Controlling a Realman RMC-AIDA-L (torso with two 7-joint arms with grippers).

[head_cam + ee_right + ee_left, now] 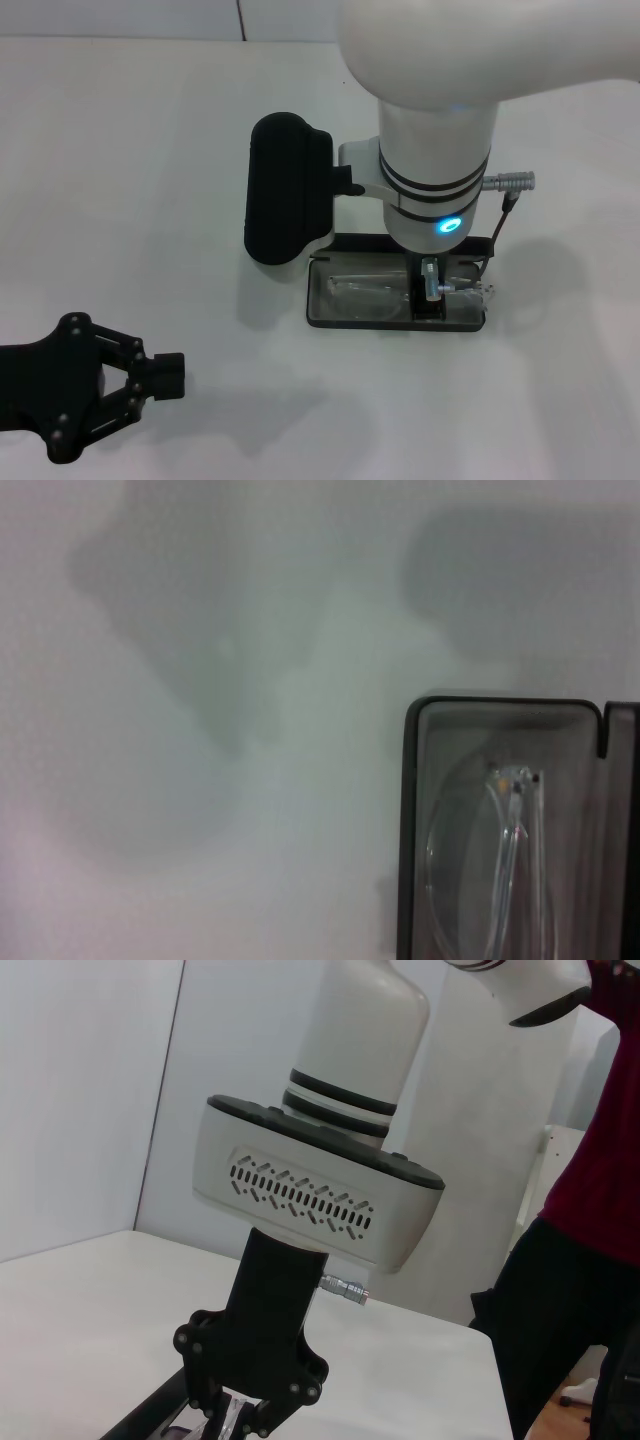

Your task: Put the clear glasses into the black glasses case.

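The right gripper (pixel 431 296) reaches straight down into the open black glasses case (pixel 330 318), fingers narrowed around the clear glasses (pixel 366 291), one end sticking out over the case's right edge. At seven o'clock above the white table (pixel 130 150), the left gripper (pixel 168 376) hovers with fingers together, holding nothing.

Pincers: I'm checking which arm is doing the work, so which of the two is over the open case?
The right pincer, reaching down into the black glasses case with the clear glasses in its grip. The left pincer hovers apart above the bare table.
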